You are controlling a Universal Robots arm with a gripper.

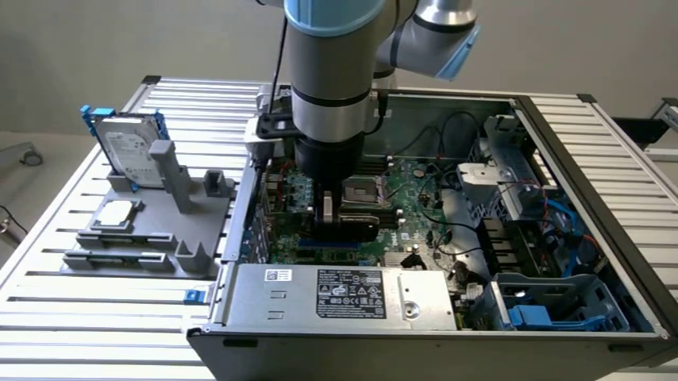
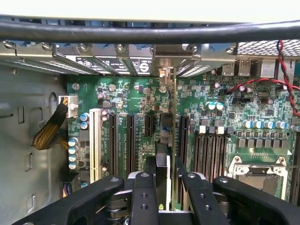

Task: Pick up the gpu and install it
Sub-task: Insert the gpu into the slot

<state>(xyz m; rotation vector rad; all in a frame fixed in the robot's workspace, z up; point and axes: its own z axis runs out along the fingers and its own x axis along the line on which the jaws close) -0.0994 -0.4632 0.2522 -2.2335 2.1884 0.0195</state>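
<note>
My gripper (image 1: 326,213) is down inside the open computer case (image 1: 593,151), over the green motherboard (image 2: 126,93). In the wrist view the gripper (image 2: 164,165) is shut on the gpu (image 2: 175,108). The card appears edge-on as a thin upright board running from the fingers (image 2: 145,187) to the silver bracket openings at the case's rear wall. It stands above the row of black expansion slots (image 2: 130,140); whether it is seated in one I cannot tell. In the exterior view the gpu (image 1: 358,228) is a dark strip under the wrist.
A grey fixture (image 1: 148,230) on the slatted table (image 1: 63,317) holds a hard drive in a blue frame (image 1: 129,147) and a square processor chip (image 1: 117,210). The power supply (image 1: 339,295) lies at the case's near side. A CPU socket (image 2: 258,173) and red-black wires (image 2: 281,79) sit close by.
</note>
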